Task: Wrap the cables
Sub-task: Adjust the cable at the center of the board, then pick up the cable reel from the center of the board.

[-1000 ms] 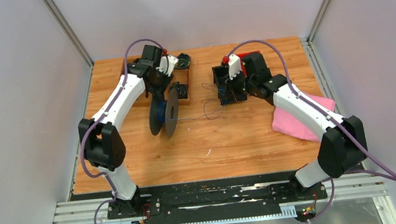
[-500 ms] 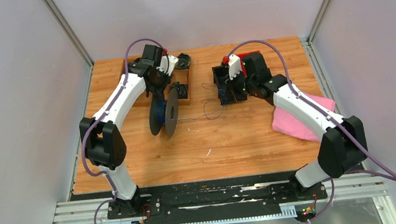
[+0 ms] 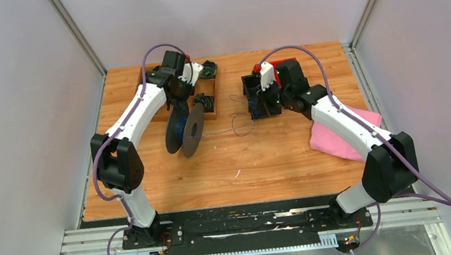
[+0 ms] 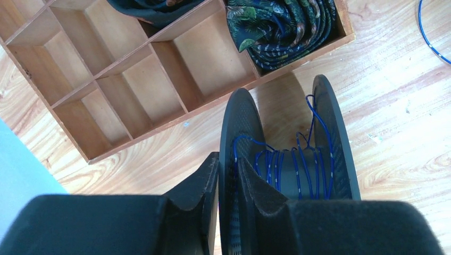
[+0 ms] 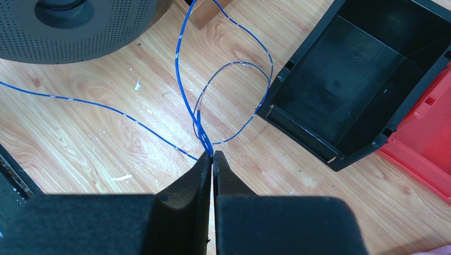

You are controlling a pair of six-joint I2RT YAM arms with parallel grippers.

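Observation:
A big dark grey spool (image 3: 185, 132) stands on edge on the wooden table, tilted. Several turns of thin blue cable (image 4: 298, 164) lie around its core. My left gripper (image 4: 227, 164) straddles the spool's left flange (image 4: 239, 122), one finger outside it and one inside, pressed against it. From the spool the cable (image 3: 236, 129) runs right across the table in loose loops (image 5: 183, 79). My right gripper (image 5: 212, 155) is shut with the blue strands pinched at its tips. In the top view the right gripper (image 3: 259, 107) sits by the black bin.
A wooden compartment tray (image 4: 133, 85) lies just beyond the spool, with dark patterned cloth bundles (image 4: 276, 26) in its far cells. A black bin (image 5: 361, 79) and a red bin (image 5: 425, 133) stand close to the right gripper. A pink cloth (image 3: 339, 137) lies under the right arm.
The left jaws have narrowed onto the spool's flange, and the spool has tipped and shifted slightly left. The right arm and the cable loops have stayed put.

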